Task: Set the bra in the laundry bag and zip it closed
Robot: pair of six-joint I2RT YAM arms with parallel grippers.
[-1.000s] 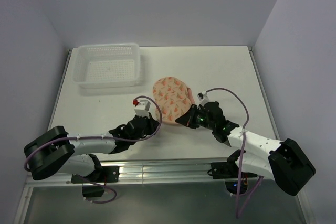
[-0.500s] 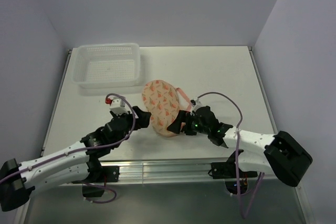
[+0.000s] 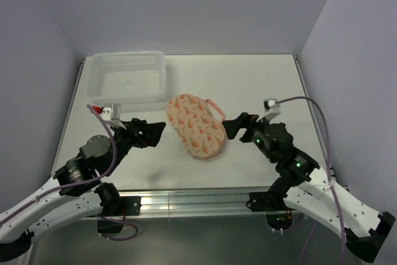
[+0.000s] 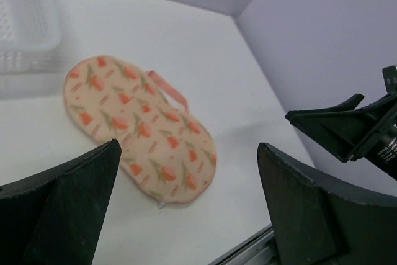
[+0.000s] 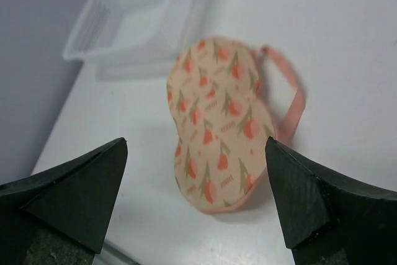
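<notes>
The laundry bag [image 3: 195, 126] lies flat and closed on the white table, a peach two-lobed case with an orange wedge print and a pink loop [image 3: 217, 108] at its far right side. It also fills the middle of both wrist views [image 4: 139, 125] [image 5: 217, 119]. The bra is hidden. My left gripper [image 3: 151, 133] hangs open to the left of the bag, clear of it [image 4: 188, 147]. On the bag's right, my right gripper [image 3: 236, 127] is open too and holds nothing [image 5: 196, 142]. Neither one touches the bag.
A white lattice basket [image 3: 127, 77] stands at the back left, just behind the bag's far end [image 5: 133, 23]. The metal rail [image 3: 198, 200] runs along the table's near edge. Grey walls close in both sides and the back.
Both grippers have opened, let go of the bag and drawn back, the left one to the left, the right one to the right. The bag has dropped from tilted to flat.
</notes>
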